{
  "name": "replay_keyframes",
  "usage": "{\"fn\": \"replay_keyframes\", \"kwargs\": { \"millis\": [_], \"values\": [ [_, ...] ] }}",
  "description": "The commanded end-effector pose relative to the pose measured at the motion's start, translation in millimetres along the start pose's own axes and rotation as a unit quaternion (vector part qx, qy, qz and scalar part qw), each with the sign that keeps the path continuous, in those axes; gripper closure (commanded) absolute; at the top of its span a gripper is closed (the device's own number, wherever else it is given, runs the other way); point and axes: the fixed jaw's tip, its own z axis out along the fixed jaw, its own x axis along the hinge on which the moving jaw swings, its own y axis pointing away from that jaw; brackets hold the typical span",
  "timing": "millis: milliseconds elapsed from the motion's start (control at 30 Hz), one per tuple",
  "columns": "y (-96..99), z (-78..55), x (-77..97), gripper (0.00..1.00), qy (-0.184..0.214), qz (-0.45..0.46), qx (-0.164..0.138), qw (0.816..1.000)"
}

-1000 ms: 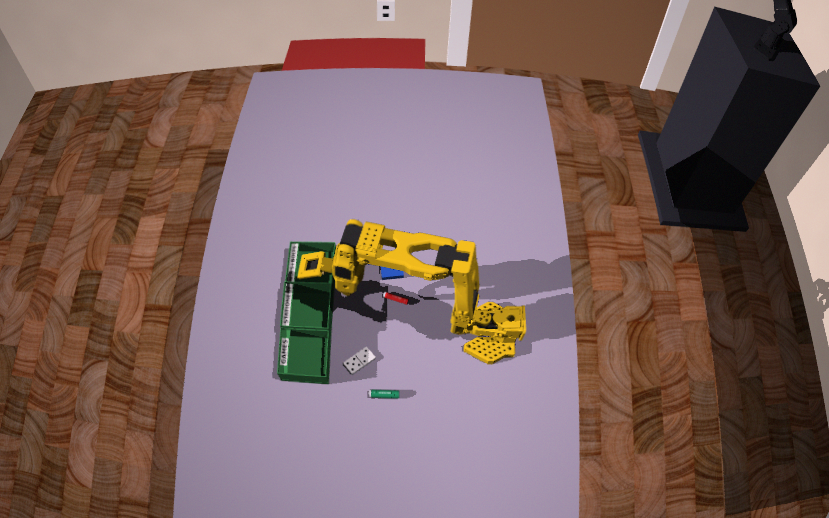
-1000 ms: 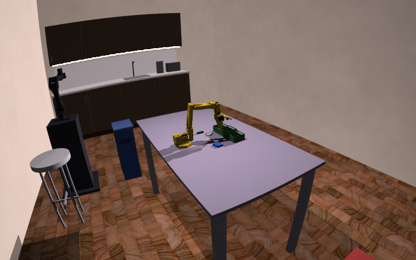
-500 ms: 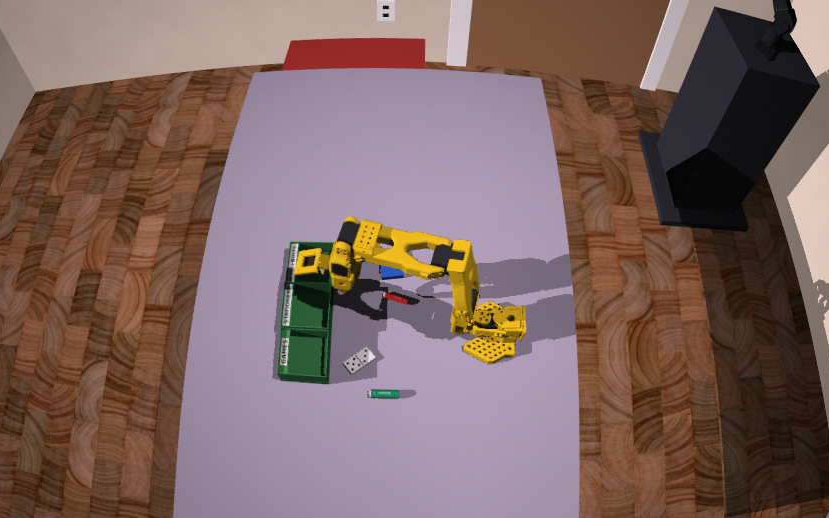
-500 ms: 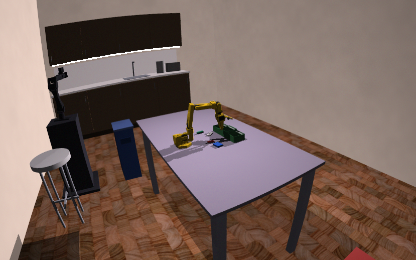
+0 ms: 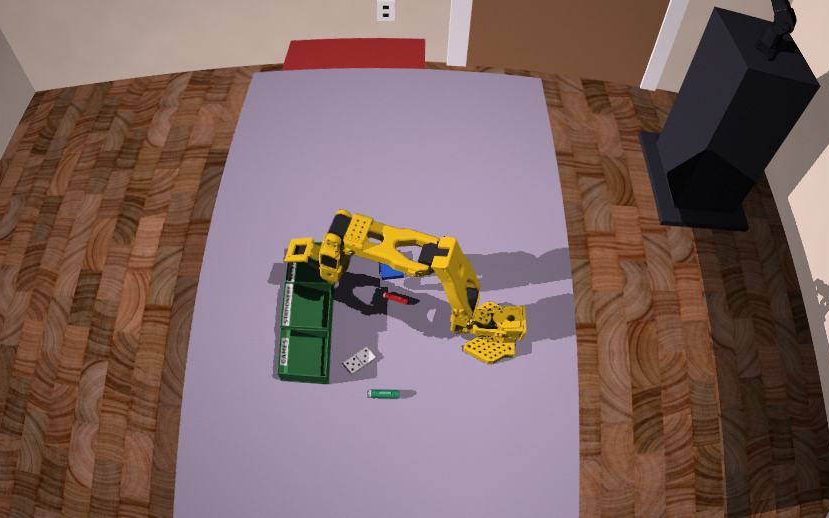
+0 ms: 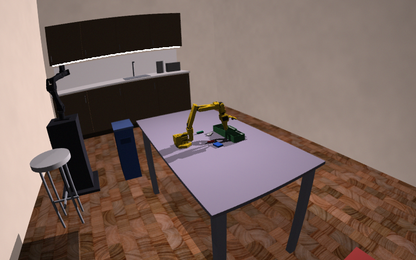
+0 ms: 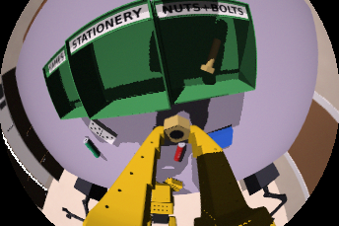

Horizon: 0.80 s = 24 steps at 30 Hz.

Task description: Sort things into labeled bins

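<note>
A green bin with three compartments [image 5: 283,376] [image 6: 237,137] [image 7: 129,102] carries the labels GAMES, STATIONERY and NUTS+BOLTS. A brass bolt [image 7: 209,65] lies in the NUTS+BOLTS compartment. My gripper [image 5: 328,268] [image 6: 225,125] [image 7: 176,130] hangs over the table just beside that compartment's near wall and is shut on a small brass nut [image 7: 176,126]. A white domino [image 5: 358,360] [image 7: 102,133], a green cylinder [image 5: 384,393] [image 7: 94,148], a red pen-like thing [image 5: 396,297] [image 7: 180,153] and a blue block [image 5: 391,272] [image 6: 218,144] [image 7: 223,138] lie on the table.
The arm's yellow base [image 5: 494,331] [image 6: 181,140] stands right of the bin on the purple table [image 5: 391,141]. The red thing and blue block lie under the arm, between base and bin. A black pedestal [image 5: 726,115] stands on the floor, off the table.
</note>
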Motion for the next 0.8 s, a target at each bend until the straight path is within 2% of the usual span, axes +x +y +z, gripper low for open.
{"fn": "replay_keyframes", "kwargs": {
  "millis": [0, 500, 767],
  "values": [
    [-6.4, -8.3, -12.5, 1.00, -0.028, 0.018, 0.003, 0.999],
    [-9.5, -7.3, -18.0, 1.00, -0.034, 0.027, 0.004, 0.999],
    [-15.9, -6.3, -32.6, 1.00, -0.055, 0.046, 0.007, 0.997]
  ]
}}
